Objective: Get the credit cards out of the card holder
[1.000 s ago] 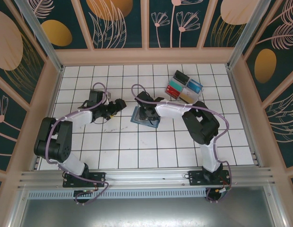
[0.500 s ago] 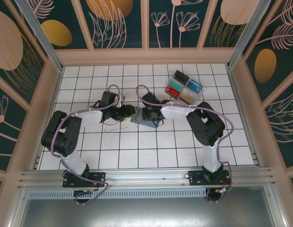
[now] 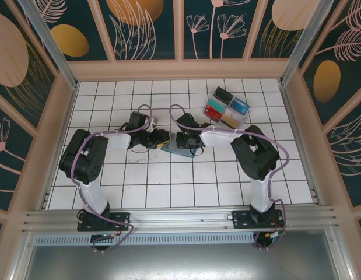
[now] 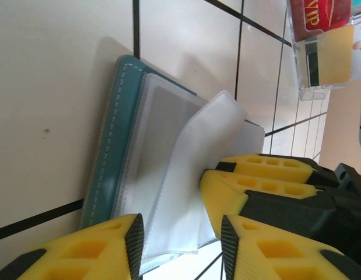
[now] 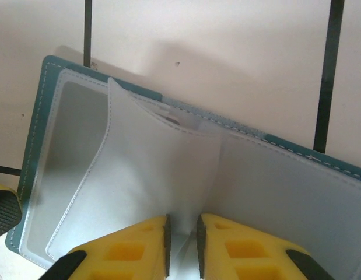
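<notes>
Card holder (image 5: pixel 267 175) lies open, right gripper (image 5: pixel 181 224) pinching its clear sleeve (image 5: pixel 151 169); left gripper (image 4: pixel 180 224) has scooted in, jaws half-open at the edge.

Gold lettering showing on red card (image 4: pixel 320 14) lying in clear tray (image 4: pixel 298 64), well beyond left pincer (image 4: pixel 180 233), toward upper right of its wrist view. Letters running sideways, getting cropped by frame edge, too partial for reading with certainty.

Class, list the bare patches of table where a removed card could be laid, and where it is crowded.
Free: the table's near rows, between the card holder and the near edge; also its far-left corner. Crowded: around the card holder and by the clear tray.
</notes>
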Action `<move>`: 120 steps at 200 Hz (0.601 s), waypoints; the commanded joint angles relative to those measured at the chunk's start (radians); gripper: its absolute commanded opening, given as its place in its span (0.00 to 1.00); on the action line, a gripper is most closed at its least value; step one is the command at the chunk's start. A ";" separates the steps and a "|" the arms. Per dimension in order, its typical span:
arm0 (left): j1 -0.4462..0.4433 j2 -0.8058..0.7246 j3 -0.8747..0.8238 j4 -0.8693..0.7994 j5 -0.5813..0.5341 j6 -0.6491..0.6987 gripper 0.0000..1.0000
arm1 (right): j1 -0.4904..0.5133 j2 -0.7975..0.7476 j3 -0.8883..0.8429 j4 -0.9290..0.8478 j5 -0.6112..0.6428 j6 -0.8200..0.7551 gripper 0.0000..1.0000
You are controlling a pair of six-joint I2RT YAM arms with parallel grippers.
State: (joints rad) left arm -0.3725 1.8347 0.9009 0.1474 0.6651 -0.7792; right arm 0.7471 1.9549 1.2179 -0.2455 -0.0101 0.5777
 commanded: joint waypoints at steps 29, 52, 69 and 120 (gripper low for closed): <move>-0.005 -0.021 0.005 0.015 0.000 0.009 0.41 | -0.009 0.017 -0.052 -0.044 -0.053 -0.007 0.21; -0.008 -0.020 -0.011 0.001 -0.001 0.020 0.41 | -0.012 0.013 -0.056 -0.039 -0.057 -0.008 0.21; -0.011 -0.014 -0.026 -0.004 -0.003 0.020 0.41 | -0.016 0.013 -0.062 -0.028 -0.074 -0.007 0.20; -0.027 0.003 -0.012 -0.039 -0.022 0.035 0.39 | -0.027 0.005 -0.084 0.015 -0.127 -0.008 0.20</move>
State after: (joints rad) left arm -0.3885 1.8347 0.8860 0.1337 0.6445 -0.7692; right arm 0.7212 1.9415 1.1816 -0.1940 -0.0795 0.5781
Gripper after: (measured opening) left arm 0.402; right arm 0.205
